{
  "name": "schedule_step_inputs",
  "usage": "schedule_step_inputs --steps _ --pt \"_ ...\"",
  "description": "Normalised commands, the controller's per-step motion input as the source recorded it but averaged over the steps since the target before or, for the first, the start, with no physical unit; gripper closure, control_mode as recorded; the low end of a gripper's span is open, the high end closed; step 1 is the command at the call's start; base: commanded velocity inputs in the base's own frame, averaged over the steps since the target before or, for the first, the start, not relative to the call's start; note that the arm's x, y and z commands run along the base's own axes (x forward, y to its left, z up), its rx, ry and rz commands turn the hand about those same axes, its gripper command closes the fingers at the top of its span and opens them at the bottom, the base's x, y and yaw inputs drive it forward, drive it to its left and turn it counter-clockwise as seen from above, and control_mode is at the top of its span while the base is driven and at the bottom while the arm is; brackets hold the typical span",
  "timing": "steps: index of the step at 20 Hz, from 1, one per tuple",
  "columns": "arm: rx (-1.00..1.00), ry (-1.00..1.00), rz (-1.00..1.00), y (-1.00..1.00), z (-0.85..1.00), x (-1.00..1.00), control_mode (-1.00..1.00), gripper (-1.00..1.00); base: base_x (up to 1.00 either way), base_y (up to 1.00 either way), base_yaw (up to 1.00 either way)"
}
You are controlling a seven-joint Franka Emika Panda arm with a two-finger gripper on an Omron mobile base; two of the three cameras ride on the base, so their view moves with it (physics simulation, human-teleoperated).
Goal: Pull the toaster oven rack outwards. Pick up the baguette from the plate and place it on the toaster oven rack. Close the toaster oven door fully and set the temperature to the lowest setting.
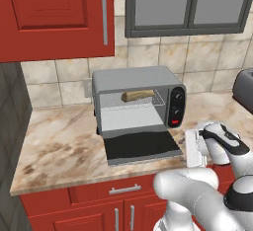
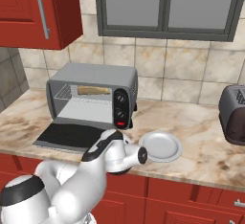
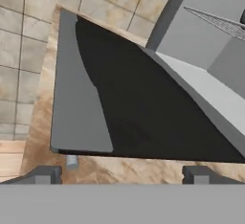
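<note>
The toaster oven [image 1: 133, 79] stands on the counter with its toaster oven door [image 1: 141, 146] folded down flat. The baguette [image 1: 137, 95] lies on the toaster oven rack [image 1: 148, 102] inside the cavity, also seen from the right as the baguette [image 2: 93, 90]. The plate [image 2: 160, 146] sits bare to the right of the oven. My gripper [image 3: 122, 173] is open and holds nothing. It hovers beside the right edge of the door [image 3: 143, 108], with both fingertips [image 3: 43, 175] spread wide. A corner of the rack [image 3: 220, 22] shows at the upper right of the hand view.
Two black knobs [image 1: 178, 96] and a red button [image 1: 175, 122] sit on the oven's right strip. A dark toaster [image 2: 233, 113] stands at the far right. Red cabinets [image 1: 54, 13] hang above and a tiled wall runs behind. The counter edge runs just under the door.
</note>
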Motion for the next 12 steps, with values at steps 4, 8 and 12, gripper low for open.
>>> schedule_step_inputs --steps 4,8,12 --pt "0.18 0.0 -0.07 0.04 -0.19 0.0 -1.0 -1.0 0.0 0.0 0.0" --pt "0.17 0.0 -0.08 0.19 -0.02 -0.02 -1.0 -1.0 0.0 0.0 0.0" --pt "0.08 0.0 -0.07 0.53 0.0 0.0 -1.0 -1.0 0.0 0.0 0.0"
